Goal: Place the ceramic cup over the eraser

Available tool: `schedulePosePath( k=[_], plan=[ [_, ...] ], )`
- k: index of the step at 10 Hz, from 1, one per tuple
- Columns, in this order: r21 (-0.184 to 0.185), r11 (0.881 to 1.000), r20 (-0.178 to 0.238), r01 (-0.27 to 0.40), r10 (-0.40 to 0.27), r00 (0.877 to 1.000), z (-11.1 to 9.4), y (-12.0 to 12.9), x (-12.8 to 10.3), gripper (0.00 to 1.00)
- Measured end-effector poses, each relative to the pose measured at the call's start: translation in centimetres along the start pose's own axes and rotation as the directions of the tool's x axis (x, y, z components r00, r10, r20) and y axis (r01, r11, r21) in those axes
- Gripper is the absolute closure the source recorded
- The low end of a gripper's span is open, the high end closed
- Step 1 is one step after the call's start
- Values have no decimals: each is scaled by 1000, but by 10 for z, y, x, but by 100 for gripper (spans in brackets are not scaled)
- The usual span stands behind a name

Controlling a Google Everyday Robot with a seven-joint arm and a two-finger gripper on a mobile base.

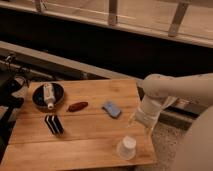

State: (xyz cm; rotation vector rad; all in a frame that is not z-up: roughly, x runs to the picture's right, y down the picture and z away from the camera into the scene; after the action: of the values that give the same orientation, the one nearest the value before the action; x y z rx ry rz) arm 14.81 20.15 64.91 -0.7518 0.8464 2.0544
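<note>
White cup (126,148) stands near the table's (85,145) near right corner; gripper (136,121) hangs just beyond it, spread open.

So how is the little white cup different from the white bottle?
The cup stands up on the wooden table; the bottle lies on its side in a dark dish. The cup is short and tapered; the bottle is long and slim. The cup sits at the front right, close to the robot's tool; the bottle is at the far left. Both are white.
</note>
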Motion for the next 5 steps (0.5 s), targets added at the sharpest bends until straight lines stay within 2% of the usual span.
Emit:
schedulePosePath(
  k=[3, 5],
  plan=[
    [-3, 999, -63, -32, 31, 998, 18, -8, 12, 20],
    [-10, 999, -127, -53, 52, 991, 38, -12, 21, 20]
  ],
)
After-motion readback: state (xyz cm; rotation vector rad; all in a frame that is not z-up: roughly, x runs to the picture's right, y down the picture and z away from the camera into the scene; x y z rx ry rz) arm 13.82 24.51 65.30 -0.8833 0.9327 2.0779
